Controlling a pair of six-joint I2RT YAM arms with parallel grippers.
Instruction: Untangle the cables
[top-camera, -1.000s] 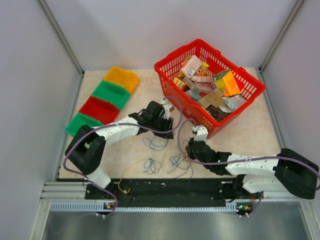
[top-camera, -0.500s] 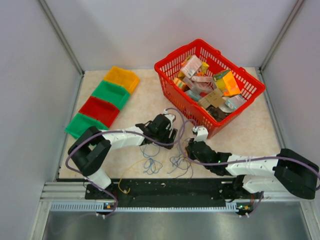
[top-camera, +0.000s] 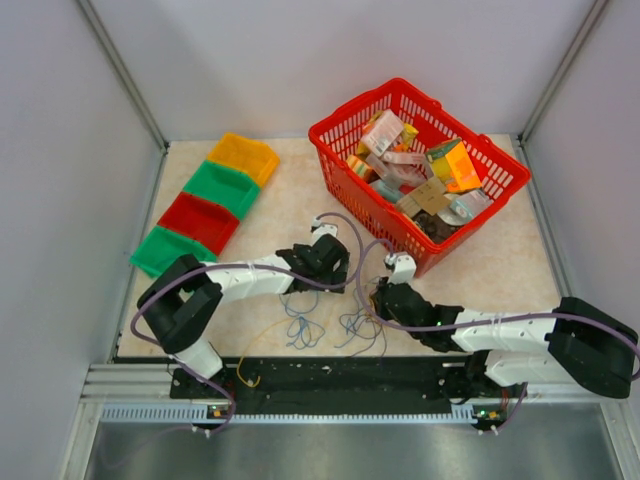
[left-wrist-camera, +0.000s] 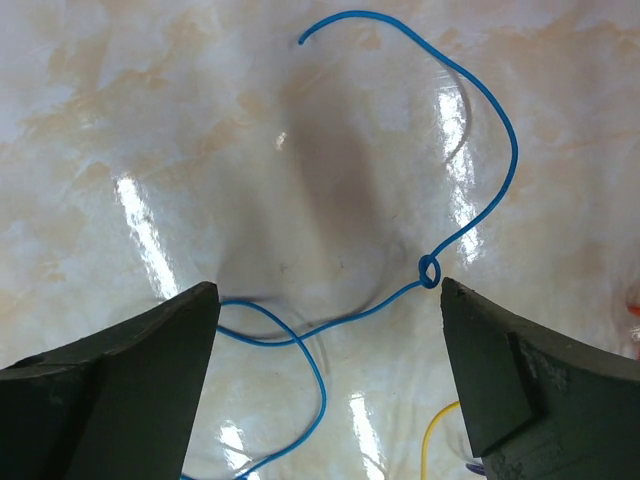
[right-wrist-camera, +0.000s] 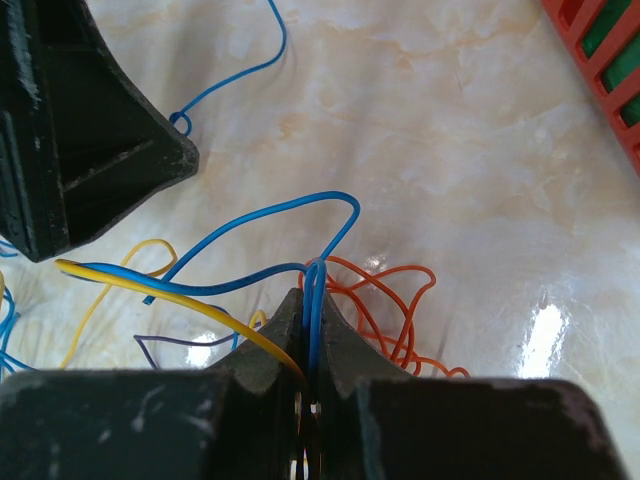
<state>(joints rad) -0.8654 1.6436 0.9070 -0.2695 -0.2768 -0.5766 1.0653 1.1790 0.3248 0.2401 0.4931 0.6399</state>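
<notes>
Holding left gripper (left-wrist-camera: 325, 385) wide apart over knotted blue cable (left-wrist-camera: 428, 271), centre frame. Pinching blue and yellow cables (right-wrist-camera: 180, 298) tight in right gripper (right-wrist-camera: 310, 305), bottom centre.

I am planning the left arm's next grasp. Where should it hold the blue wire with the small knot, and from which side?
Probably beside the small knot, from straight above: the blue wire lies flat on the table, crossing under the open left gripper, and the knot should stop slipping.
</notes>
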